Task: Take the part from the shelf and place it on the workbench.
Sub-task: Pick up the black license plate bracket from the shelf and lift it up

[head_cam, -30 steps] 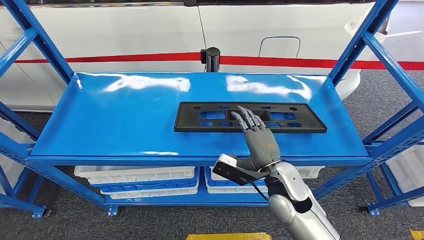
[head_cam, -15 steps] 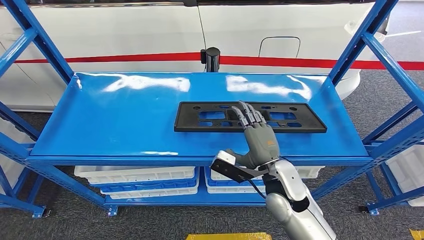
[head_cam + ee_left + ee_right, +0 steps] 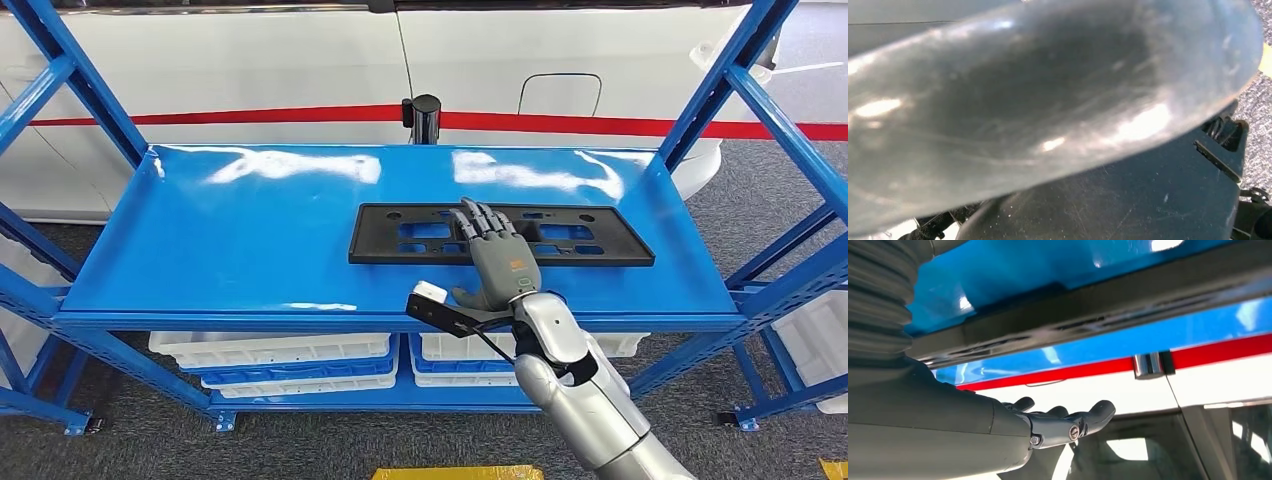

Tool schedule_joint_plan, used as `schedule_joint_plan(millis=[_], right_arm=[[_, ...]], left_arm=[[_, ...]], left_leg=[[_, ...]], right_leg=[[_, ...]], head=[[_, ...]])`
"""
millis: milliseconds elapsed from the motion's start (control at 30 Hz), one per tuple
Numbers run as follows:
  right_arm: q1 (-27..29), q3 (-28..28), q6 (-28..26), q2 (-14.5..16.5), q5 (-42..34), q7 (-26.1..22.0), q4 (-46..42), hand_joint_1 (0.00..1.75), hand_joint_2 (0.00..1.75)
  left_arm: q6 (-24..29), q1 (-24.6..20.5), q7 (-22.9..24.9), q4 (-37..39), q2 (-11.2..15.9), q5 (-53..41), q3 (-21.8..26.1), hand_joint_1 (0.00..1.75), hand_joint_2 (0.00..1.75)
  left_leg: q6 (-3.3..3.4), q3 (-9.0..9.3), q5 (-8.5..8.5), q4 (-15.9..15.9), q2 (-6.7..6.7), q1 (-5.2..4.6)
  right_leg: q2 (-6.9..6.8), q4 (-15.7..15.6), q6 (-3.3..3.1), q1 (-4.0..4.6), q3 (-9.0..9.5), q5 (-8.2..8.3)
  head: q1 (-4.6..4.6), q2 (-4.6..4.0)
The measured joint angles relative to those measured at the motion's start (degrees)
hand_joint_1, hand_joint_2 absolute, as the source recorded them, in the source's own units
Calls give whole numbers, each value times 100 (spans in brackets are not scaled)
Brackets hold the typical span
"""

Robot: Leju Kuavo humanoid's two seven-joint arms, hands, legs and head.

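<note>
Right hand (image 3: pixel 497 262) has slid left along the part (image 3: pixel 590 240).

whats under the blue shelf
Under the shelf sit white bins stacked on a lower blue level, above grey carpet. The shelf covers their insides, and the right arm blocks part of the middle bins.

Open blue shelf top (image 3: pixel 250 230) left of the black part (image 3: pixel 400 245); uprights (image 3: pixel 720 90) at the corners.
</note>
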Motion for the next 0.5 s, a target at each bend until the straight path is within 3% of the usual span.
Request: schedule_joint_plan(millis=[500], right_arm=[[-509,243,109,87,397,349,826,0,175]], left_arm=[[-83,11,-27,-17,11,-125,237,0,0]], left_leg=[[0,-1,1,0,-1,0]], right_leg=[[-2,0,0,0,0,0]], head=[[1,0]])
